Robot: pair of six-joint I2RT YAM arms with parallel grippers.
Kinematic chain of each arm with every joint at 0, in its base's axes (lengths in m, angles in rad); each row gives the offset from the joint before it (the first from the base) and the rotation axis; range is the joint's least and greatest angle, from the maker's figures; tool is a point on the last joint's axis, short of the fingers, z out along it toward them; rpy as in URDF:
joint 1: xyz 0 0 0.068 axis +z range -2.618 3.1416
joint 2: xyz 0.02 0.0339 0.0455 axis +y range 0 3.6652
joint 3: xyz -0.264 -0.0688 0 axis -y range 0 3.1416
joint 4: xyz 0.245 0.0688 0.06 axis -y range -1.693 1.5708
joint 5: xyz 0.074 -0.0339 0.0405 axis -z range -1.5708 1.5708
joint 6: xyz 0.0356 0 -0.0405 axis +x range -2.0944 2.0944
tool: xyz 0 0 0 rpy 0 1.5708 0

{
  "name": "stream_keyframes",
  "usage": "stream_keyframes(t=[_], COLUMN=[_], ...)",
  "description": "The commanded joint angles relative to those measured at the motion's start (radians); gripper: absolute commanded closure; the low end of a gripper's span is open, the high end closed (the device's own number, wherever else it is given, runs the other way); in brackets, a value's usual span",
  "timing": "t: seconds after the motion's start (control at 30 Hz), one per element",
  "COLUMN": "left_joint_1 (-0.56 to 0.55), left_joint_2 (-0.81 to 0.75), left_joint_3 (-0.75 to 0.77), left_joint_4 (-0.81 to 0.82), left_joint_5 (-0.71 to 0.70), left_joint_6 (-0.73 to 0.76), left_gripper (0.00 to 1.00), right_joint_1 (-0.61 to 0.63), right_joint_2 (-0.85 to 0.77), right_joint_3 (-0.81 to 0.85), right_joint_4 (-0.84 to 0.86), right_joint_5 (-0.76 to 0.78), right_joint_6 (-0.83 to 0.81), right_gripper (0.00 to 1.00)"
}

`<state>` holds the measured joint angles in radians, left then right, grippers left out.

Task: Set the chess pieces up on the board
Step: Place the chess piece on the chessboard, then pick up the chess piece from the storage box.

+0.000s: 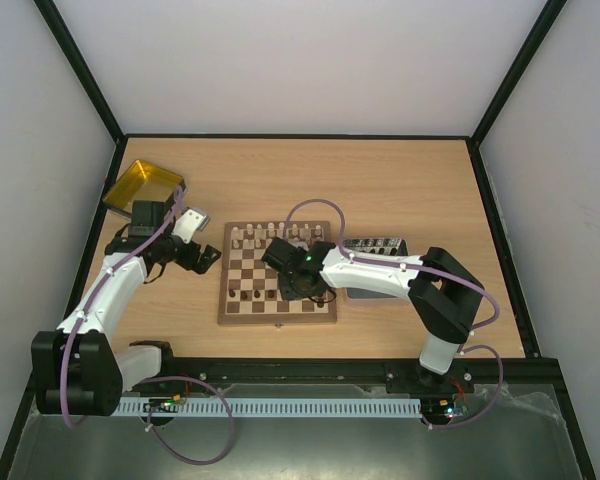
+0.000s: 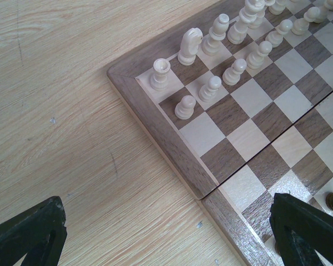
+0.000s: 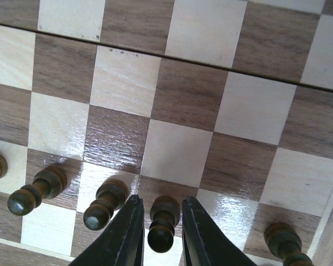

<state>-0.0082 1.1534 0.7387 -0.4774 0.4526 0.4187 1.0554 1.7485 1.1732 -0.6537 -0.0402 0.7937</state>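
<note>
The board (image 1: 277, 305) lies mid-table. Cream pieces (image 1: 270, 236) fill its far rows; the left wrist view shows a cream rook (image 2: 160, 73), a knight (image 2: 190, 45) and pawns. Several dark pieces (image 1: 248, 293) stand near its front edge. My right gripper (image 1: 300, 277) hangs low over the board. In the right wrist view its fingers (image 3: 130, 233) straddle an upright dark pawn (image 3: 164, 221) on a dark square, with slim gaps either side, so the gripper (image 3: 161, 200) is narrowly open. My left gripper (image 2: 166, 238) is wide open and empty over the bare table just left of the board.
A yellow translucent tray (image 1: 143, 186) sits at the far left behind the left arm. A grey metallic tray (image 1: 376, 245) lies just right of the board, under the right arm. More dark pawns (image 3: 40, 188) stand left of the straddled one, and another (image 3: 283, 241) to its right.
</note>
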Motion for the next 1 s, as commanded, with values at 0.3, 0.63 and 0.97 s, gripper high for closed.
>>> stream_keyframes(t=[0.3, 0.63, 0.97], left_joint_1=[-0.007, -0.011, -0.022], left_joint_2=[0.007, 0.01, 0.014], left_joint_3=[-0.01, -0.01, -0.008], left_joint_4=[-0.001, 0.002, 0.002], left_joint_5=[0.007, 0.008, 0.006], left_joint_6=[0.005, 0.003, -0.001], left_gripper=[0.0, 0.0, 0.01], right_joint_1=[-0.031, -0.412, -0.633], right_joint_2=[-0.075, -0.319, -0.335], right_joint_3=[0.134, -0.102, -0.283], right_joint_4=[-0.143, -0.124, -0.035], right_joint_5=[0.127, 0.118, 0.022], right_joint_6=[-0.022, -0.06, -0.096], right_gripper=[0.8, 0.8, 0.73])
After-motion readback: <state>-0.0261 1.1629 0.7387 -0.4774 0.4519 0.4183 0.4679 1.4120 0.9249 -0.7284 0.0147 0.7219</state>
